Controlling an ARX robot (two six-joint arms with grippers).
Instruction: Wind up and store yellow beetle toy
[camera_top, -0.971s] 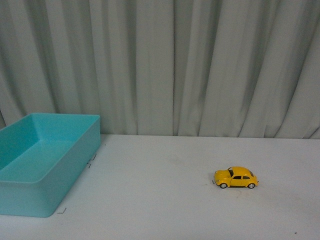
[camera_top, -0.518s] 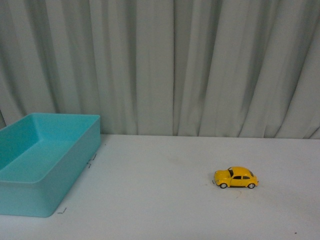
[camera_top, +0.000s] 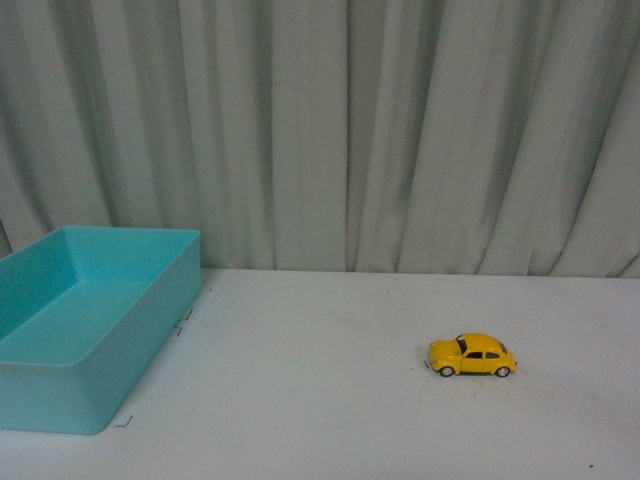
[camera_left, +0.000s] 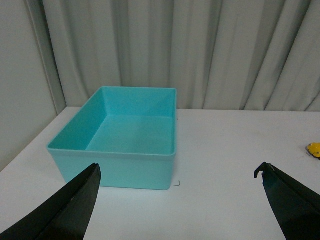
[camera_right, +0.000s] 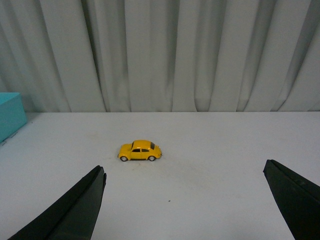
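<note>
Bench (camera_top: 330, 410) holds the yellow beetle toy (camera_top: 471, 355) right, teal bin (camera_top: 140, 350) left. Left gripper (camera_left: 177, 169) and right gripper (camera_right: 184, 166) gape wide, empty.

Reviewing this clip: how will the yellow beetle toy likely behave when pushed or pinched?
The yellow beetle toy stands on its wheels on the smooth white table, so an end-on push would probably roll it away. Its rounded, glossy body looks rigid but could slip from a loose pinch. Being small, it is likely light.
</note>
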